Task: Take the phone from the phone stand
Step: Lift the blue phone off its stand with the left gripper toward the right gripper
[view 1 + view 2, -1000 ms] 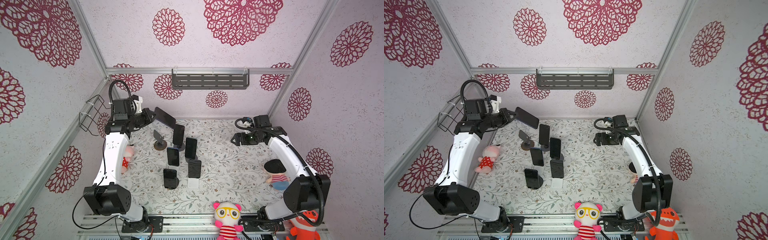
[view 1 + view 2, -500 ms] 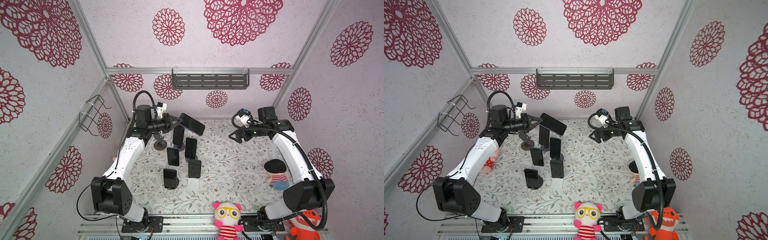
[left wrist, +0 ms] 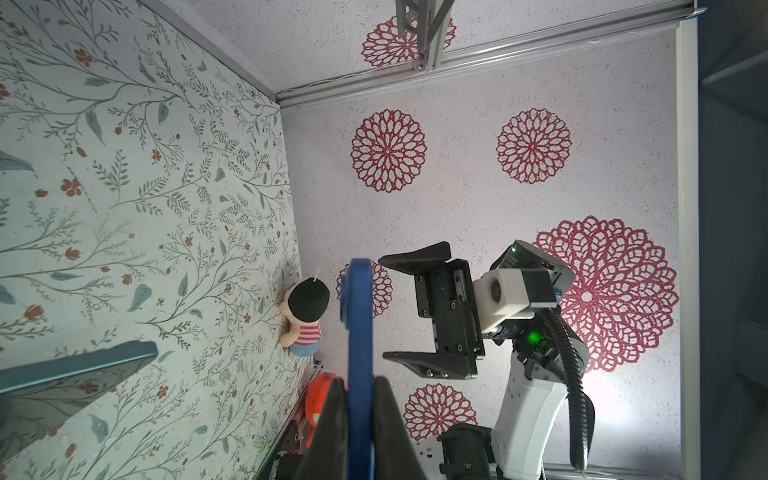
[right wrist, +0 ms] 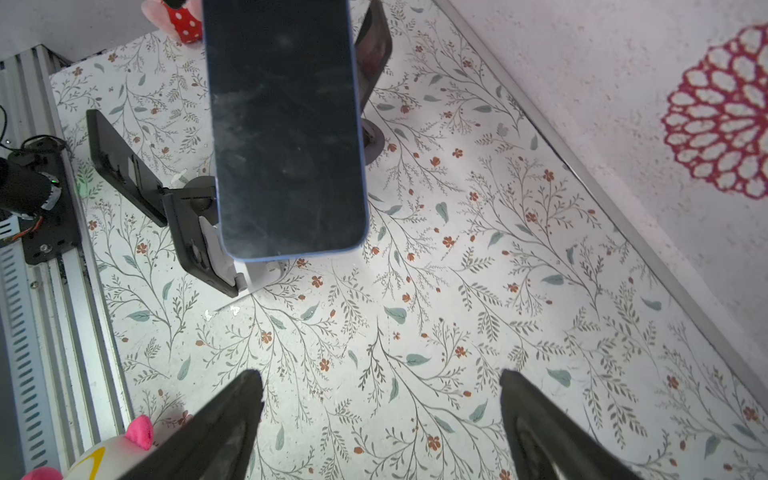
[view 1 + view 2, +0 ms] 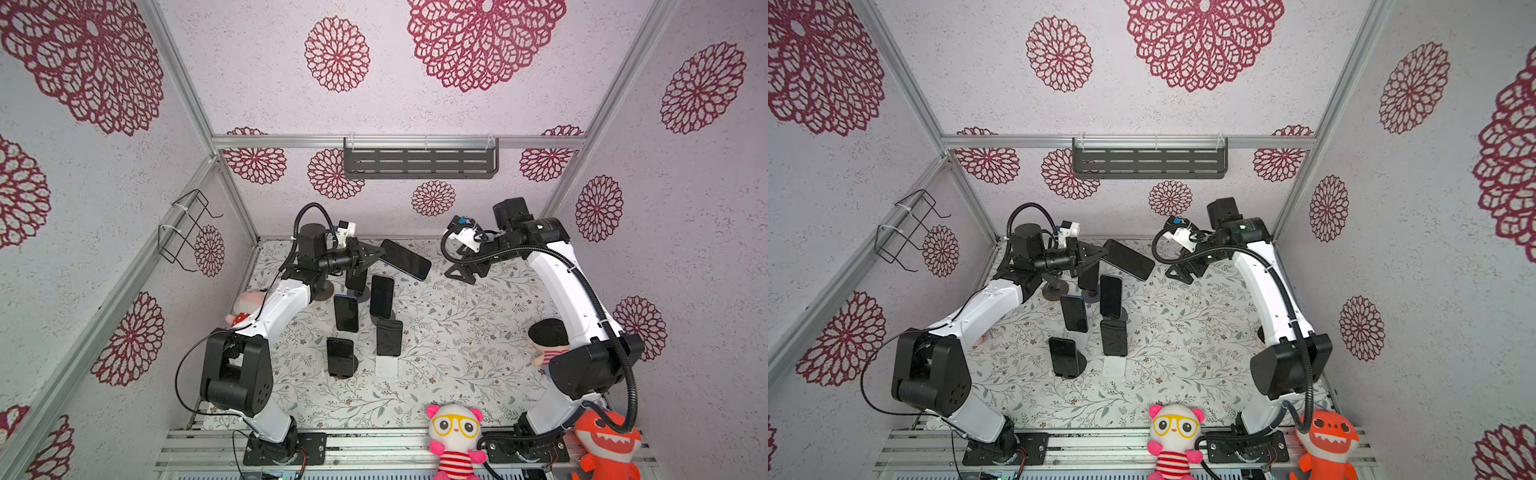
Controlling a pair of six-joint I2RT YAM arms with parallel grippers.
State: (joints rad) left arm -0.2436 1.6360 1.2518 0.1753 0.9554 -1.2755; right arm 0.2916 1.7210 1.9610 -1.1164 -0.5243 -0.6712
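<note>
A dark phone point(image 5: 405, 259) with a blue rim hangs tilted in the air over the back of the table, with my left gripper point(image 5: 376, 255) shut on one end of it. In the left wrist view the phone's blue edge point(image 3: 359, 332) runs straight out from between my left gripper point(image 3: 360, 384). The empty phone stand point(image 5: 1055, 292), on a round brown base, sits below my left forearm. My right gripper point(image 5: 457, 272) is open, a short way right of the phone's free end. In the right wrist view the phone's screen point(image 4: 286, 129) lies beyond my right gripper point(image 4: 379, 377), untouched.
Several other phones on stands point(image 5: 346, 312) fill the middle of the table, below the held phone. A pink plush point(image 5: 245, 305) lies at the left wall and a doll point(image 5: 548, 338) at the right. Two plush toys point(image 5: 455, 432) sit at the front rail.
My left arm has swung the phone from the back left corner to the back middle. My right gripper has come in a little toward the middle, facing the phone.
</note>
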